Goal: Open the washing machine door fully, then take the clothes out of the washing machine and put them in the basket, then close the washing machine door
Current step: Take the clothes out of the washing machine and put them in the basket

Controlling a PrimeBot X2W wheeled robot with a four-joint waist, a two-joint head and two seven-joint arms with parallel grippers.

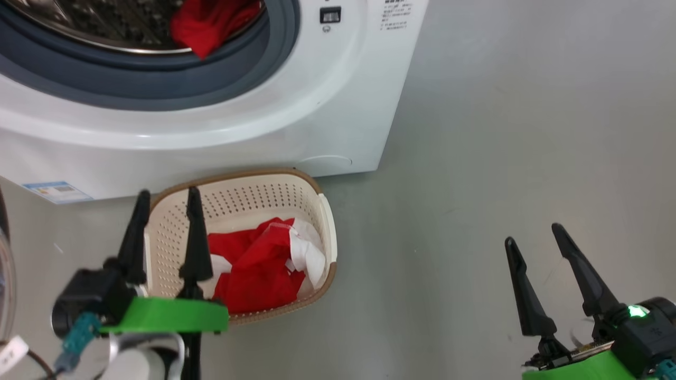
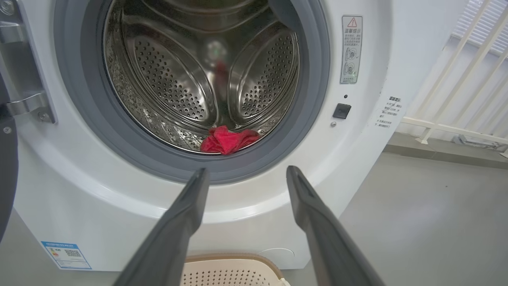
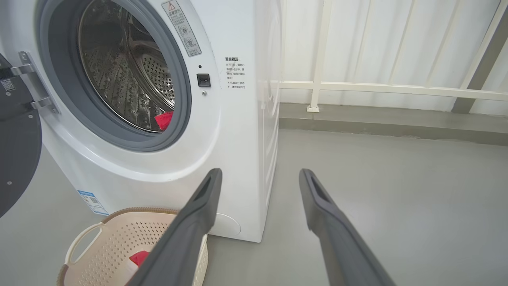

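Observation:
The white washing machine (image 1: 317, 105) stands with its door (image 3: 18, 159) swung wide to the left. A red garment (image 2: 228, 140) lies at the drum's front lip, also seen from the head (image 1: 211, 24). More red and white clothes (image 1: 264, 264) lie in the cream basket (image 1: 322, 211) on the floor before the machine. My left gripper (image 1: 168, 200) hovers open and empty over the basket's left side, fingers aimed at the drum. My right gripper (image 1: 533, 235) is open and empty above bare floor, well right of the basket.
Grey floor (image 1: 501, 132) spreads to the right of the machine. A white railing (image 3: 377, 87) and a low kerb run along the wall behind. The open door's hinge (image 2: 27, 105) sits at the machine's left.

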